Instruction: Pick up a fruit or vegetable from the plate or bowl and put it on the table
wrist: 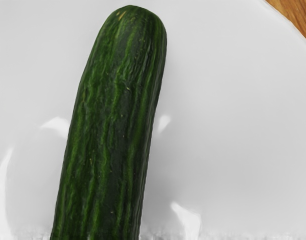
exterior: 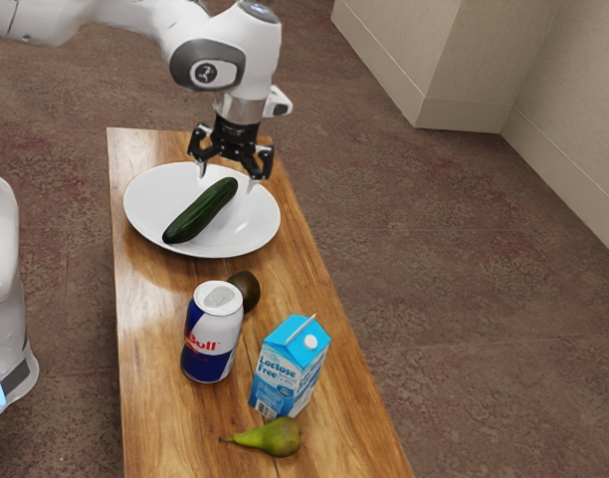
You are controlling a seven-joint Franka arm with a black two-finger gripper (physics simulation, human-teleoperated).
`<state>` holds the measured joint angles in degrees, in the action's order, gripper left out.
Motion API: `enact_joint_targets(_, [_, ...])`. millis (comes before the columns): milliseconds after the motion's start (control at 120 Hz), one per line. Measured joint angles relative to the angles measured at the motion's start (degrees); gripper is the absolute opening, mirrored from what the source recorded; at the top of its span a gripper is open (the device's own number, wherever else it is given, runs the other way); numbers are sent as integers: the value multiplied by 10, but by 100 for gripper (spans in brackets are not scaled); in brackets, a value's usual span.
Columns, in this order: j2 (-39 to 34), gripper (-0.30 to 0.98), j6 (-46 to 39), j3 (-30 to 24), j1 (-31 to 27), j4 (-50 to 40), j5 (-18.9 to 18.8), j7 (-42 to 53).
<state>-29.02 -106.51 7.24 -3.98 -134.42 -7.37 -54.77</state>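
Note:
My gripper [exterior: 226, 183] stands open over the far part of the white plate [exterior: 260, 221], its two fingertips wide apart on either side of the cucumber's far end. The dark green cucumber [exterior: 201, 211] lies slantwise on the plate. Nothing is pinched between the fingers. In the wrist view the cucumber [wrist: 110, 125] lies close beneath my hand, on the white surface of the plate [wrist: 233, 120].
On the wooden table [exterior: 339, 418], a Red Bull can [exterior: 211, 334] stands near the plate, with a dark round fruit [exterior: 246, 289] behind it. Beside them are a blue Lactose Free carton [exterior: 290, 366] and a green pear [exterior: 273, 437].

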Motion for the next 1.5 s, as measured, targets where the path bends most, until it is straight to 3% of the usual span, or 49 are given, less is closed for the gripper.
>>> enact_joint_targets(342, [-61, 69, 20, -57, -34, -43, 29, -36])
enact_joint_targets(583, [-53, 69, 51, -48, -61, -65, 54, -48])
enact_joint_targets(1042, [-32, 69, 65, -7, -73, -60, -17, -40])
enact_joint_targets(1500, [-23, 69, -47, -4, -72, -54, -41, -23])
